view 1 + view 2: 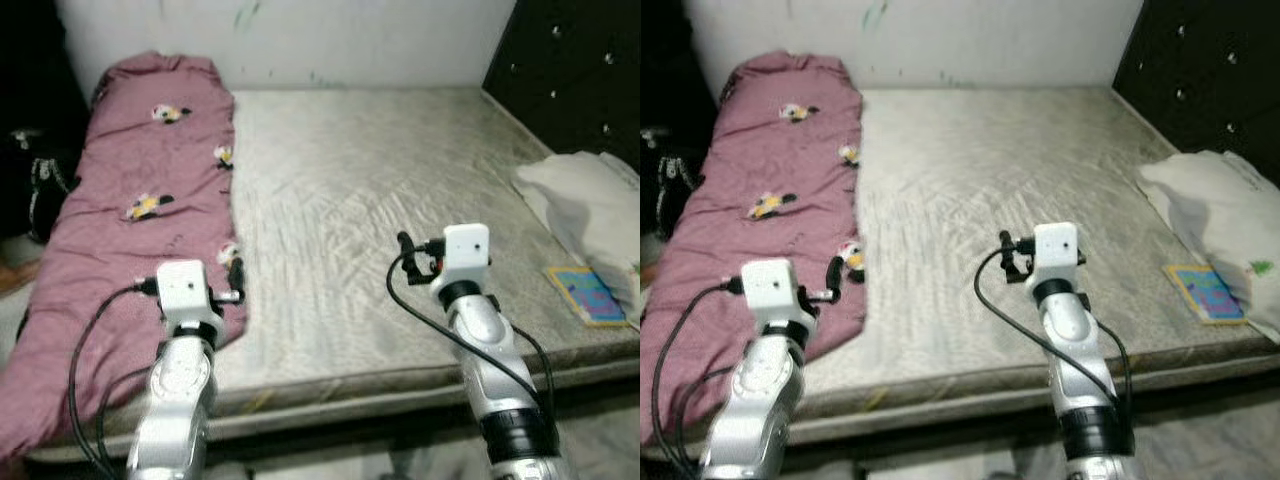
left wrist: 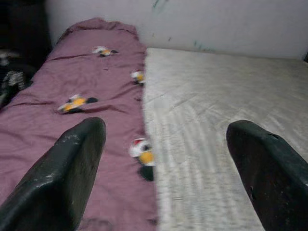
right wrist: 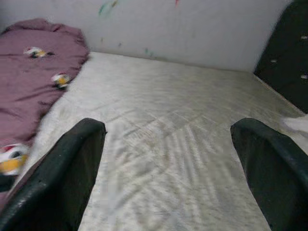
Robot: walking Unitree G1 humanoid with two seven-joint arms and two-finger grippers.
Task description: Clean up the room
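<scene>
Nearest me, left gripper and right gripper hover spread over the mattress; maroon blanket lies under and beyond the left. Head views add pillow and book.

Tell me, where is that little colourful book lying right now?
The colourful book lies on the mattress near its front right corner, beside the white pillow, off to the right of the right gripper.

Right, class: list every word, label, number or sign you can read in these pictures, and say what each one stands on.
None can be read.
Colourful book on the mattress: cover print too blurred to read.
Pink blanket: cartoon figures only, no lettering.
Wall: green scribbles, not words.
</scene>
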